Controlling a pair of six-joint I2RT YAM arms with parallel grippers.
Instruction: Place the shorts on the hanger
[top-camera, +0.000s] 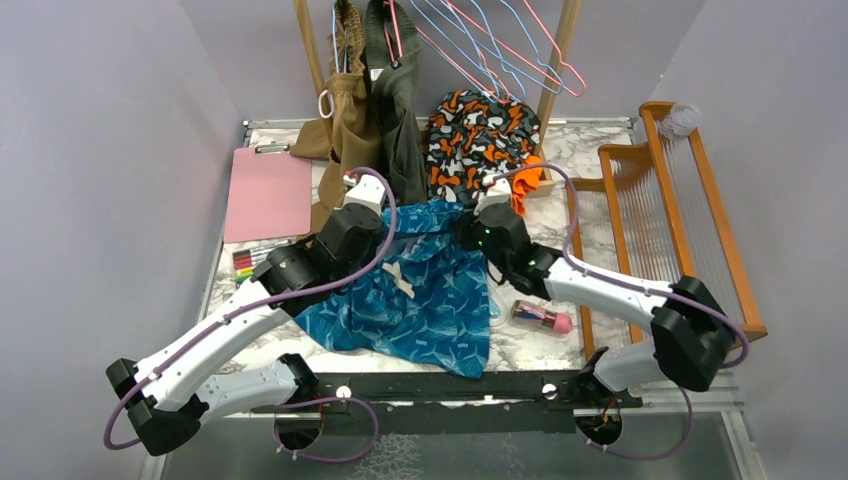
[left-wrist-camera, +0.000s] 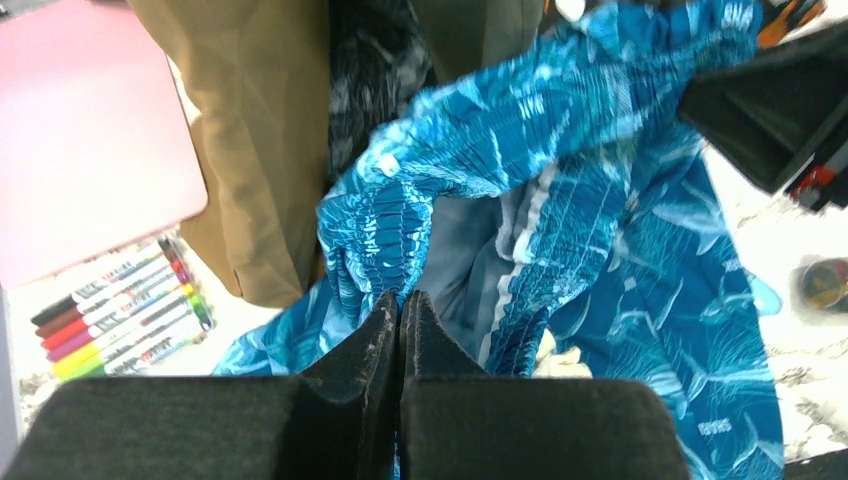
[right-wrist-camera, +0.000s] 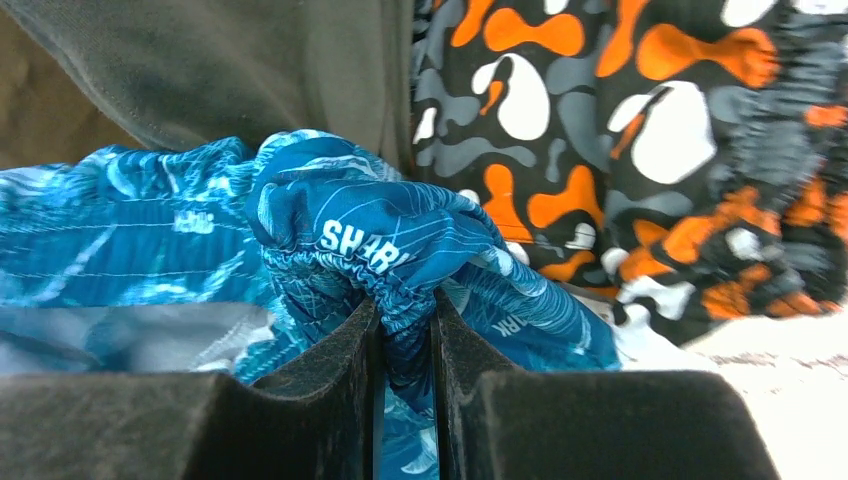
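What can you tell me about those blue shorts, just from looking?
The shorts are shiny teal-blue fabric with a paler shark print with white lettering, a gathered waistband and a cream drawstring. They lie spread and rumpled on the marble table, with the leg hems toward the near edge. The left gripper and right gripper each pinch the waistband, one at each end.

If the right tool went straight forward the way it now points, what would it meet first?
It clamps the shiny teal-blue shorts; past that bunched fabric, the right tool would probably reach the orange, black and white blotch-patterned garment first. Depth is unclear.
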